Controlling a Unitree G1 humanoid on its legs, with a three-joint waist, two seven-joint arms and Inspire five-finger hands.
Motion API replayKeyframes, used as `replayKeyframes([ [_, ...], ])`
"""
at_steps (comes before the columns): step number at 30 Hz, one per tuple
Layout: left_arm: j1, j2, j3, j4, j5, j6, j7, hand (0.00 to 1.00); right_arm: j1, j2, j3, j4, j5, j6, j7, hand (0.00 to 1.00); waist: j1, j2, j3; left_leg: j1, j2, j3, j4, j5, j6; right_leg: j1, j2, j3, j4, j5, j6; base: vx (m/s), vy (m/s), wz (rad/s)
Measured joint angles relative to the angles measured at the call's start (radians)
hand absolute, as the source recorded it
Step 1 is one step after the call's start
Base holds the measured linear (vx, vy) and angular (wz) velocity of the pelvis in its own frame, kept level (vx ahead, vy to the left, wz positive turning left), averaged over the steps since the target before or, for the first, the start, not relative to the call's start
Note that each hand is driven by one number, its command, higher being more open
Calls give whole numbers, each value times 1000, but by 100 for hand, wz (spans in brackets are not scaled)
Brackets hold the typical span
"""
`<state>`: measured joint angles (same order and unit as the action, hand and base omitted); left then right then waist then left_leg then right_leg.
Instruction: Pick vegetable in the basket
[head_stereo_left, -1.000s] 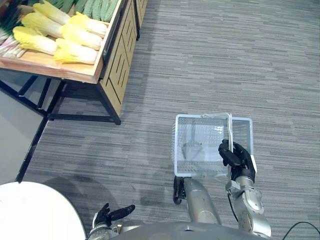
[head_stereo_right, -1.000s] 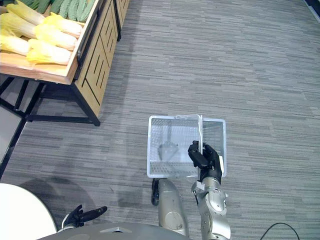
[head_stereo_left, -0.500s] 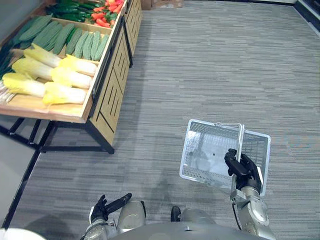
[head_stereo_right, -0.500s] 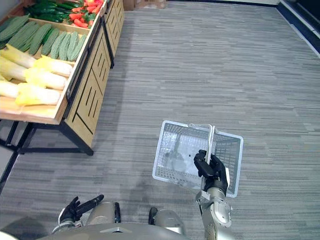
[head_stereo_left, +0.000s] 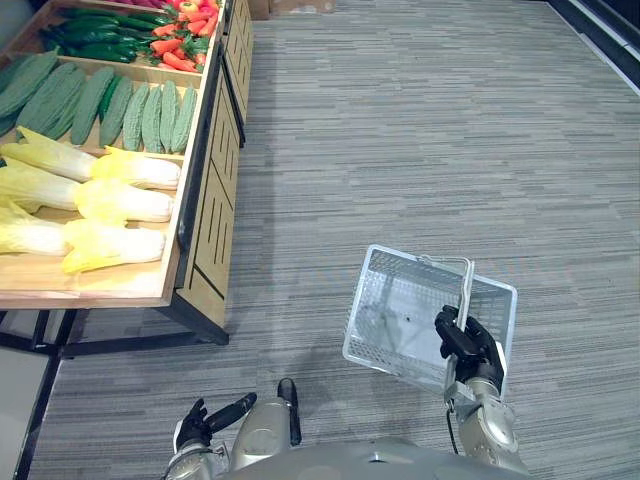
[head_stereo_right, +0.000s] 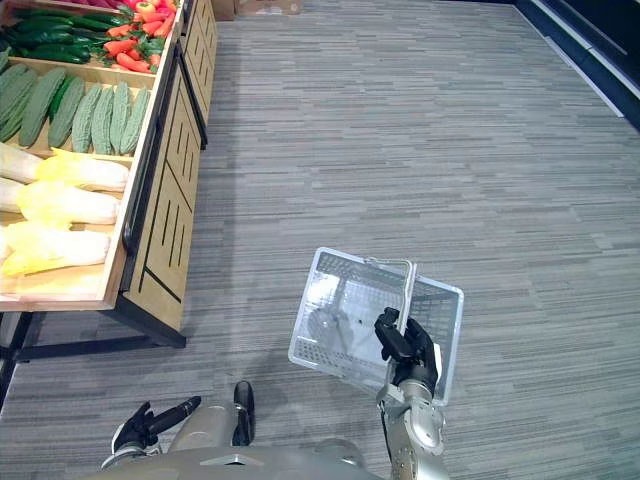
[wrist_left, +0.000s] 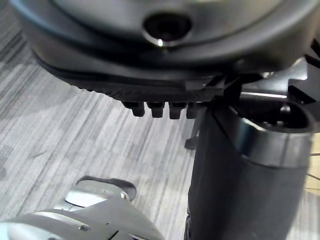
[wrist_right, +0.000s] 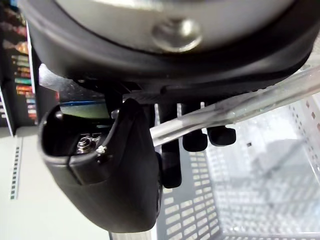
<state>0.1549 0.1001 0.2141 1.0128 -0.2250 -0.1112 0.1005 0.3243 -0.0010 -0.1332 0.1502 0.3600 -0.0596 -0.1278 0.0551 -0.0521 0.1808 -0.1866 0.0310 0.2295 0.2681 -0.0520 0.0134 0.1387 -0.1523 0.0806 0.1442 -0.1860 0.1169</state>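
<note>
Right hand curled round the white mesh basket's handle over open floor, left hand straight-fingered, yellow cabbages and green gourds in the wooden stand far left.

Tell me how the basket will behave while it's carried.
Probably light: the basket looks empty and its walls are thin mesh. Likely stiff, since it holds its box shape though tilted. Apt to swing, hanging from one handle in the right robot hand.

1. Right robot hand: matte black, on a rounded silver-grey metal forearm.
2. Left robot hand: matching black, slim fingers.
3. Bulky black thumb; round silver stud on the wrist casing.
</note>
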Motion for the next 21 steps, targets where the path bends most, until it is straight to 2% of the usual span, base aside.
replayKeyframes([
  [3,2,-4,1,0,-4,-2,1,100,-20,-3,20,5,-1,0,6,0,20,6,-5,-23,14,39,30,-41,-7,-39,-3,35,12,5,9,-23,75,-42],
  [6,2,-7,0,0,-3,-2,0,100,-26,-3,29,14,-2,1,10,0,23,11,-11,-39,12,48,42,-59,3,-70,-7,38,41,15,27,-14,94,-13],
  [8,5,-10,0,-4,-3,-1,0,100,-24,-4,27,15,-3,6,9,0,21,14,-13,-37,7,44,38,-69,12,-98,-6,34,106,19,33,30,90,8],
  [12,15,-1,-3,-5,-3,4,-2,100,-4,-4,23,17,-39,8,9,0,9,-3,-25,5,-45,8,6,-81,31,-160,-24,31,318,28,41,96,100,28],
  [14,27,4,-8,-6,-3,7,0,100,6,-6,23,17,-40,8,9,0,-11,-3,-26,33,-65,-21,5,-93,50,-195,-25,30,443,70,33,146,100,51],
  [17,54,5,-16,-13,-2,12,-1,100,27,-4,24,17,-39,8,7,0,-28,-5,-26,97,-90,-49,1,-124,83,-264,-27,30,674,209,23,186,102,34],
  [18,60,5,-19,-13,-2,21,0,100,30,-3,24,17,-39,8,7,0,-29,-2,-23,112,-92,-52,8,-135,90,-287,-24,21,736,206,17,260,99,18],
  [19,64,6,-28,-12,-3,30,0,100,34,-3,22,16,-39,8,7,0,-33,4,-19,134,-92,-66,21,-150,104,-318,-16,-10,829,171,-21,211,61,18],
  [20,67,6,-38,-13,-2,30,0,100,39,-3,21,16,-39,8,7,0,-37,9,-16,146,-92,-76,24,-160,107,-333,-13,-37,873,144,-27,252,38,28],
  [21,68,12,-51,-13,-2,30,-1,100,49,-3,15,16,-39,8,7,0,-41,15,-12,173,-92,-85,25,-173,109,-361,-11,-78,918,87,-40,172,18,27],
])
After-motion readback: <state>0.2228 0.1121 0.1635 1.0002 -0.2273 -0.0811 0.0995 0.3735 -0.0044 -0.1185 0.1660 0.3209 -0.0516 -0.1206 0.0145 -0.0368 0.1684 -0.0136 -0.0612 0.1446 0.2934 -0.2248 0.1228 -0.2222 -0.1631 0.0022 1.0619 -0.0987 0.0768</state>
